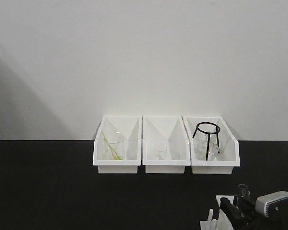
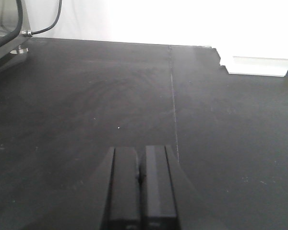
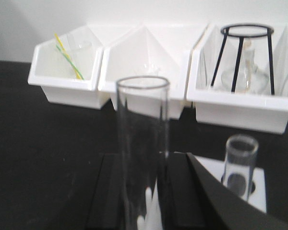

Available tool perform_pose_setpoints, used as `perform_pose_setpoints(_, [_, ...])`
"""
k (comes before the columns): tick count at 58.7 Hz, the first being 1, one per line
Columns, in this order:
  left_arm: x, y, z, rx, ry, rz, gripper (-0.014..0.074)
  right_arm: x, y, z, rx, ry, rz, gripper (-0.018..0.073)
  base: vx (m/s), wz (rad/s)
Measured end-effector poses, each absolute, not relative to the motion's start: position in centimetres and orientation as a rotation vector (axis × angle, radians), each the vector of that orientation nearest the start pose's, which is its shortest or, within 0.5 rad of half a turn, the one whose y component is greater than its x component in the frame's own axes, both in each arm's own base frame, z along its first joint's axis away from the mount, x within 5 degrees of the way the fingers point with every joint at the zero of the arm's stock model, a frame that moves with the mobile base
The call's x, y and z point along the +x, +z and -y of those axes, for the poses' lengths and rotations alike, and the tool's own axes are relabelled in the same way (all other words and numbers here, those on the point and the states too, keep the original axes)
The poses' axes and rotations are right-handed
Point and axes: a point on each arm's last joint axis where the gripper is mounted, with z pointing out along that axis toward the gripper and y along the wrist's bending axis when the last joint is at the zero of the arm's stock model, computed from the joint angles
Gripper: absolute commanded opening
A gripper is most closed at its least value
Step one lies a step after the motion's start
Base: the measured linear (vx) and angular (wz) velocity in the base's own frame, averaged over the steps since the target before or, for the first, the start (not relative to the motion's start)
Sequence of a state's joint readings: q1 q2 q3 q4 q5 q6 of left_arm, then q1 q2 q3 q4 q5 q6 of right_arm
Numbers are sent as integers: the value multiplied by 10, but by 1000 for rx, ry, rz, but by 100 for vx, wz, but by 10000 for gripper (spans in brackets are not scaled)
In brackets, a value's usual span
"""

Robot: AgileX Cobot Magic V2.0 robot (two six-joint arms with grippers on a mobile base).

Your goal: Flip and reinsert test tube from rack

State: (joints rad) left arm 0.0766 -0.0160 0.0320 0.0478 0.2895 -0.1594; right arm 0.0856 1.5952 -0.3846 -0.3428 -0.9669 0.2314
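Observation:
In the right wrist view my right gripper (image 3: 143, 160) is shut on a clear glass test tube (image 3: 142, 139), which stands upright with its open rim on top. Its black fingers (image 3: 110, 191) press both sides of the tube. A second, shorter-looking tube (image 3: 240, 160) stands in a hole of the white rack (image 3: 259, 187) just to the right. White rack pegs (image 3: 151, 211) show behind the held tube. In the front view the rack (image 1: 224, 200), tube rims (image 1: 243, 190) and right gripper (image 1: 234, 211) sit at the bottom right. My left gripper (image 2: 140, 155) is shut and empty over the black table.
Three white open-front bins (image 1: 165, 165) stand in a row at the back by the wall: the left holds a beaker with a yellow-green rod (image 1: 113, 146), the middle a small glass (image 1: 160, 151), the right a black tripod stand and flask (image 1: 207, 141). The black table (image 1: 53, 187) stretches left.

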Motion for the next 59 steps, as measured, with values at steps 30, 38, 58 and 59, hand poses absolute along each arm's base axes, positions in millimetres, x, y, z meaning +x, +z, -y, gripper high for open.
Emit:
perform_pose_setpoints(30, [54, 177, -5, -180, -14, -1780, -6, 232, 254, -40, -262, 216, -1588, 8, 0, 0])
perform_pose_setpoints(38, [54, 177, -5, -180, -14, -1780, -6, 230, 276, -36, -228, 184, -1604, 8, 0, 0])
perform_pose_setpoints(58, [54, 177, -5, -180, -14, -1780, -6, 232, 288, -34, -496, -56, -1693, 8, 0, 0])
perform_pose_setpoints(59, [54, 177, -5, -180, -14, -1780, -6, 232, 289, -34, -521, -79, -1693, 8, 0, 0])
